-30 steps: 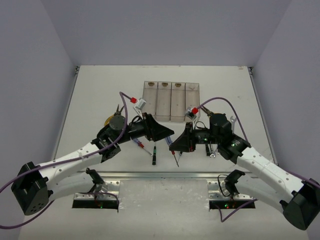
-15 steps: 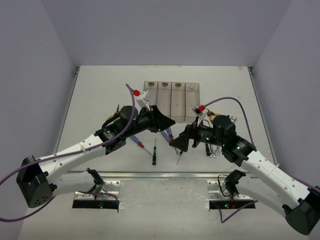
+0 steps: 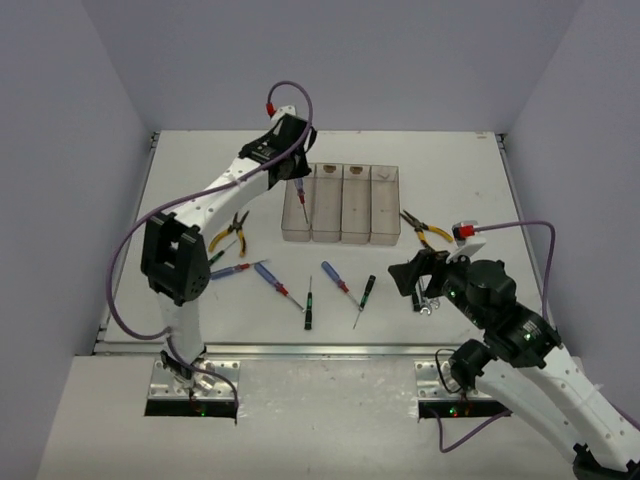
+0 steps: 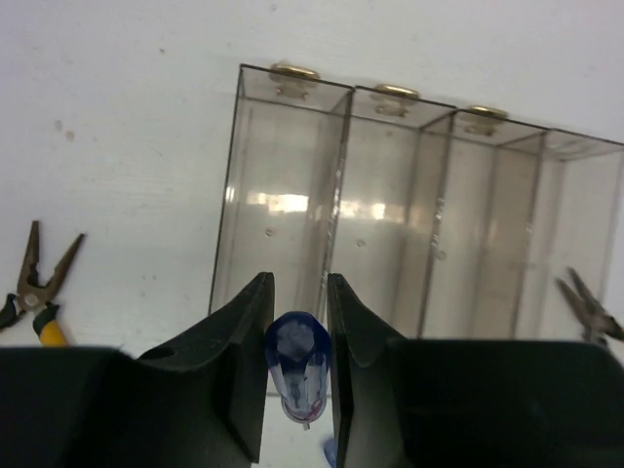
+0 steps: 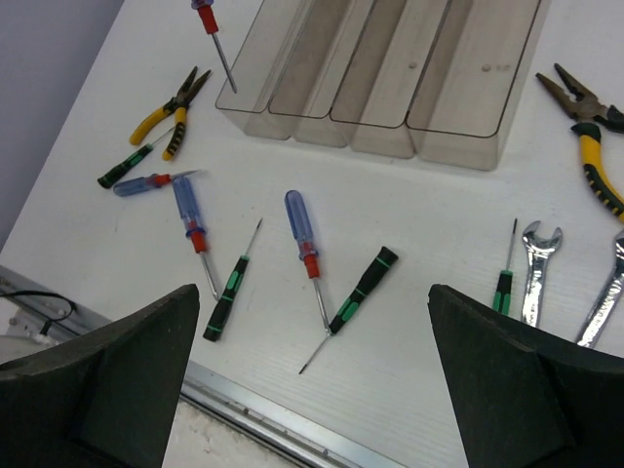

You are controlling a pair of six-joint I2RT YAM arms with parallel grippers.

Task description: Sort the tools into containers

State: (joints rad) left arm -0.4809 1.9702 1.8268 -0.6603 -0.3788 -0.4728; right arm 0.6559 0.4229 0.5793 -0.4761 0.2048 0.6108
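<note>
My left gripper (image 4: 297, 292) is shut on a blue-handled screwdriver (image 4: 296, 363) with a red collar. The screwdriver hangs tip down over the leftmost of the four joined clear containers (image 3: 342, 238), and the top view shows that gripper (image 3: 294, 172) high at the row's far left corner. My right gripper (image 5: 312, 292) stands wide open and holds nothing, raised above the near right of the table (image 3: 408, 275). Below it lie a blue screwdriver (image 5: 302, 229) and a black-and-green one (image 5: 364, 288), their shafts crossing.
Two more blue screwdrivers (image 5: 188, 210) (image 5: 146, 183) and black-and-green ones (image 5: 226, 292) (image 5: 503, 288) lie loose on the table. Yellow-handled pliers lie on the left (image 3: 232, 232) and right (image 3: 420, 228). Two silver wrenches (image 5: 536, 273) sit near the right arm. All four bins look empty.
The left arm has moved lower with the blue screwdriver and swung back over the leftmost bin. The right gripper has opened wide and drawn back to the near right.
</note>
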